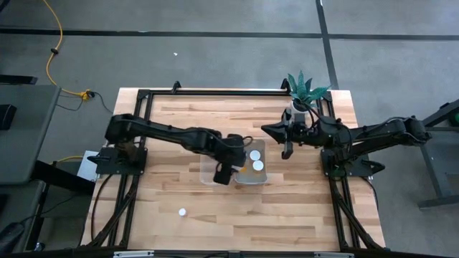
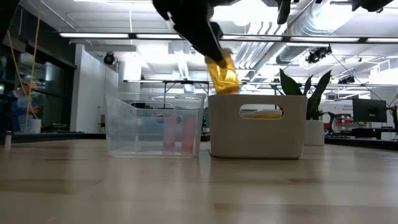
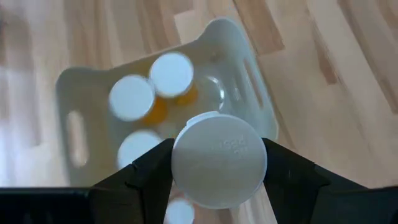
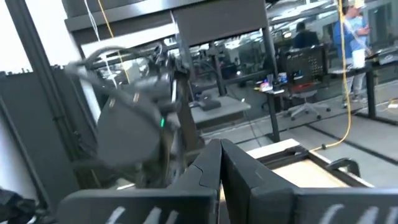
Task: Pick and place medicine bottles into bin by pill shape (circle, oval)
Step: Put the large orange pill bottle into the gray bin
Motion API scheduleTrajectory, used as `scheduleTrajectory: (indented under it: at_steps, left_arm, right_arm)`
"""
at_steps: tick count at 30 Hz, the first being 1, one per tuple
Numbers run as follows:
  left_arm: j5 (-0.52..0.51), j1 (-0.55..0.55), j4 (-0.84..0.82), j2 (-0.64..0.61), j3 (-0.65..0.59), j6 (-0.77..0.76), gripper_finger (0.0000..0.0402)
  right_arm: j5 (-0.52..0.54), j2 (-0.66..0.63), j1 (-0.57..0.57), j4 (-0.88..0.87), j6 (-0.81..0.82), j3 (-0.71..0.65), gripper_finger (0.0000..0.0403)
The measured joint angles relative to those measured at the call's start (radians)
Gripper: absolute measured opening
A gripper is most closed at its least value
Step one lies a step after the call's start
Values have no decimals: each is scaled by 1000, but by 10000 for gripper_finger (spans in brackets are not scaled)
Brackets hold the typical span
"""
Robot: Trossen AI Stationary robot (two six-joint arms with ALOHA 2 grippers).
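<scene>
My left gripper [image 1: 228, 172] is shut on an amber medicine bottle [image 2: 222, 73] with a large round white cap [image 3: 219, 158]. It holds the bottle above the near-left rim of the white bin [image 2: 258, 127]. That bin [image 3: 249, 81] contains several white-capped bottles [image 3: 171, 74], standing cap up. A clear bin [image 2: 155, 124] stands beside it on the table's left side. One more bottle [image 1: 182, 212] stands alone on the table near the front edge. My right gripper [image 4: 219, 168] is shut and empty, raised near the plant [image 1: 305, 89]. My left gripper pinches the bottle between its two fingers [image 3: 146, 171], one on each side of the bottle just below the cap [image 3: 186, 180]. The fingers slant down from above. The bottle hangs tilted, its lower end down at the white bin's rim [image 2: 214, 96].
A potted plant [image 2: 308, 118] stands at the table's far right, behind the white bin. Bare wooden table [image 1: 287, 215] lies in front of both bins. The black frame rails [image 1: 344, 208] run along the table's sides.
</scene>
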Motion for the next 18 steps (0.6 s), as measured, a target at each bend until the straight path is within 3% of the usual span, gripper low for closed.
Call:
scheduleTrajectory:
  at_steps: [18]
  left_arm:
    - [18, 23, 61, 191, 17, -1, 200]
  right_arm:
    - [28, 0, 0, 27, -4, 0, 0]
